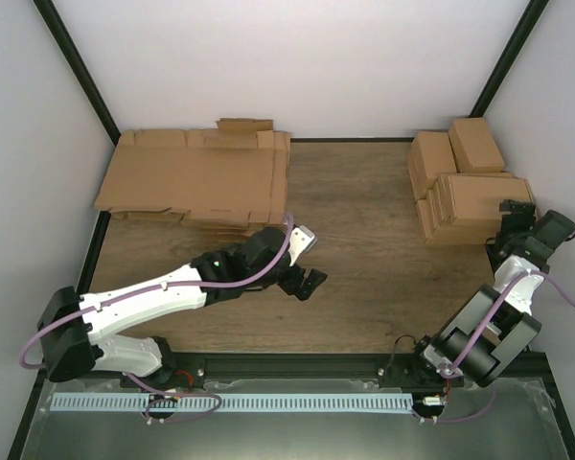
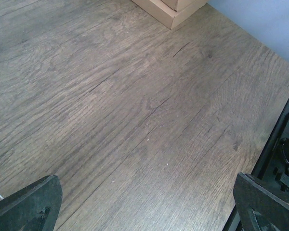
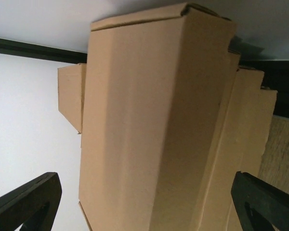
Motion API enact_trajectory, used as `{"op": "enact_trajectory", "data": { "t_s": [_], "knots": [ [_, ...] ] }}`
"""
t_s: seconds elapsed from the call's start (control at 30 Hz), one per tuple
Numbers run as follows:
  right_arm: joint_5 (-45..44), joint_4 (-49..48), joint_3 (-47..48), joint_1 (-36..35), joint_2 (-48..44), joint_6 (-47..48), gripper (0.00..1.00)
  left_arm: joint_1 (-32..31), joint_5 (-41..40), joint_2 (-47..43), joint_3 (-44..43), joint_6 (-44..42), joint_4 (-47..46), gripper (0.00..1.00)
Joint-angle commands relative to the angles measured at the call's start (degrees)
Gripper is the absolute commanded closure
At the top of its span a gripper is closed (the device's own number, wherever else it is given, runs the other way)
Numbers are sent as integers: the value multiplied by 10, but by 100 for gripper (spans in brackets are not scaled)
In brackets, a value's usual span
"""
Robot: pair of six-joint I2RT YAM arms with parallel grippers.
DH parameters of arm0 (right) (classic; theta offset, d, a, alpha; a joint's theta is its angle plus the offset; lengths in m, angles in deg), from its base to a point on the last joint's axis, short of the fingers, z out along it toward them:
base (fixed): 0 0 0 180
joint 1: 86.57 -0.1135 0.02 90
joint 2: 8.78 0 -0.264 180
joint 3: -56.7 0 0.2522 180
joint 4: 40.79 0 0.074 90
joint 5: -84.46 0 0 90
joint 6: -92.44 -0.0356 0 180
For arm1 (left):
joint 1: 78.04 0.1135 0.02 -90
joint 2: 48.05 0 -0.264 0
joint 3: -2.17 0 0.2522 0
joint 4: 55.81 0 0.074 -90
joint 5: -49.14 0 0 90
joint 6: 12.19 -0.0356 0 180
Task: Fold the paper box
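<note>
Left wrist view first: the left gripper [image 2: 147, 195] has its jaws spread wide, a dark finger [image 2: 31, 204] in each bottom corner and nothing but wood grain between them. It hangs over the bare middle of the table [image 2: 135, 106]. That reads to me as a working spot with no work in it. Past the fingers, only a corner of the stack of finished boxes [image 2: 171, 9] peeks in at the top edge.

Over to the right wrist: the right gripper [image 3: 144, 185] is wide apart too, gripping nothing, and a closed box [image 3: 149, 115] fills the frame just ahead of it. The fingers look clear of it, though I can't say for certain. With its nose in to the stack and its jaws parted, my guess is it's there to set down or straighten a box, not to fold.

From above, the picture widens. The left arm [image 1: 163, 287] stretches to mid-table and the right arm [image 1: 503, 307] sits against the stack at the far right. The pile of flat sheets [image 1: 196, 177] lies at the far left, just beyond the left gripper.

And the paper box itself? No loose sheet lies between the arms, and neither gripper has one. If a fresh one is to be folded, I'd expect it to come off that pile. The left gripper is the nearer one, open-jawed and well placed to fetch it.
</note>
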Motion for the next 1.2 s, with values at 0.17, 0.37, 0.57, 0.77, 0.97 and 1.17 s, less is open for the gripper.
{"op": "enact_trajectory", "data": {
  "t_s": [0.17, 0.37, 0.57, 0.77, 0.97, 1.17],
  "knots": [
    [0, 25, 34, -22, -1, -20, 9, 2, 6, 9, -14, 4, -1, 0],
    [-18, 35, 66, -38, 19, -11, 13, 2, 6, 11, -16, 5, 3, 0],
    [-25, 27, 85, -39, 54, -11, 15, 2, -6, 10, -20, 3, 10, 0],
    [-25, 34, 107, -39, 72, 0, 4, 2, -14, 14, -31, 0, 9, 0],
    [-71, 106, 122, -40, 46, 22, 0, 2, -14, 19, -34, 0, 4, 0],
    [-85, 139, 95, -40, -25, 38, 0, 2, -14, 19, -38, 0, 4, 0]
  ]
}}
